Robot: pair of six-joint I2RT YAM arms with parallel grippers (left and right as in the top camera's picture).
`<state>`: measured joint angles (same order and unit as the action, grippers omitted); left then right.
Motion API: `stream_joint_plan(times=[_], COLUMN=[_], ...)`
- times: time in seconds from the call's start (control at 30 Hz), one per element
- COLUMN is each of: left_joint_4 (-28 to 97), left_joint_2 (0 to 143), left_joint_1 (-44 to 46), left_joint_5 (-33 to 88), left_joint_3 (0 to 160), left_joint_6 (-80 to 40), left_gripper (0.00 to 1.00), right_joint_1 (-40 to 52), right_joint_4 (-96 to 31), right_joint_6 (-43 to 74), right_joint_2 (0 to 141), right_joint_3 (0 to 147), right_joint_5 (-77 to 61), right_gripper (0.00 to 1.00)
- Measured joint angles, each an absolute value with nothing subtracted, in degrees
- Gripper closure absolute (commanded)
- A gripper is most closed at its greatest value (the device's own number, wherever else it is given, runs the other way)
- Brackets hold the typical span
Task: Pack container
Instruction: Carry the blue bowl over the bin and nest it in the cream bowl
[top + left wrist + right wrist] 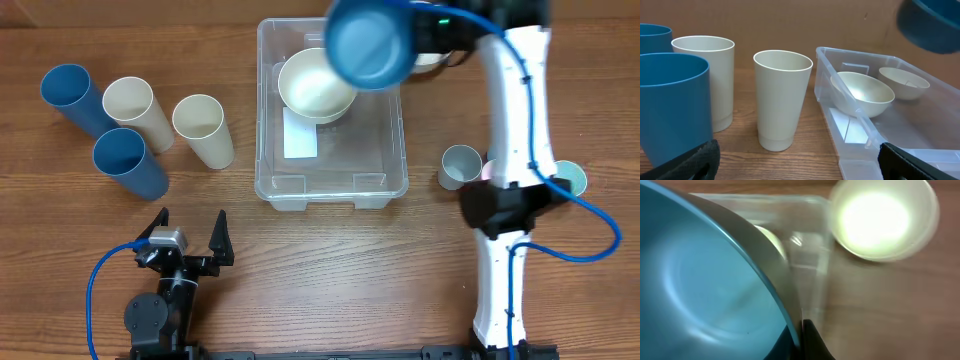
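The clear plastic container stands at the table's middle back with a white label on its floor and a cream bowl inside. It also shows in the left wrist view with that cream bowl. My right gripper is shut on the rim of a blue bowl, held high over the container's far right corner. The blue bowl fills the left part of the right wrist view. My left gripper is open and empty near the front left.
Two blue cups and two cream cups stand at the left. A second cream bowl sits on the table beyond the container's right side. A grey cup and a pale teal one lie by the right arm.
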<state>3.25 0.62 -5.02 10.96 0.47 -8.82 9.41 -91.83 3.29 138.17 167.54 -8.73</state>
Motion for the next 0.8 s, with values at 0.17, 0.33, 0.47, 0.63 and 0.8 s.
stream_joint_plan(times=[0.17,0.33,0.47,0.63,0.8], left_joint_4=[3.2,3.2,3.2,3.2,3.2], left_joint_2=[0.6,0.6,0.6,0.6,0.6], left_joint_1=[-5.0,-5.0,-5.0,-5.0,-5.0], left_joint_5=[11.0,11.0,11.0,11.0,11.0], left_joint_3=[0.4,0.5,0.5,0.5,0.5], left_joint_6=[-8.8,-8.8,-8.8,-8.8,-8.8], left_gripper=[0.00,0.00,0.00,0.00,0.00], right_joint_1=[16.9,17.5,17.3,17.3,17.3], right_joint_4=[-85.5,-79.4,-75.0,-69.9,-66.7], right_joint_6=[2.9,2.9,2.9,2.9,2.9], right_joint_2=[138.2,138.2,138.2,138.2,138.2], right_joint_3=[164.4,155.5,148.4,143.5,142.1], right_joint_5=[-3.5,-2.0,-1.4,-1.2,-1.8], right_gripper=[0.96,0.96,0.96,0.96,0.96])
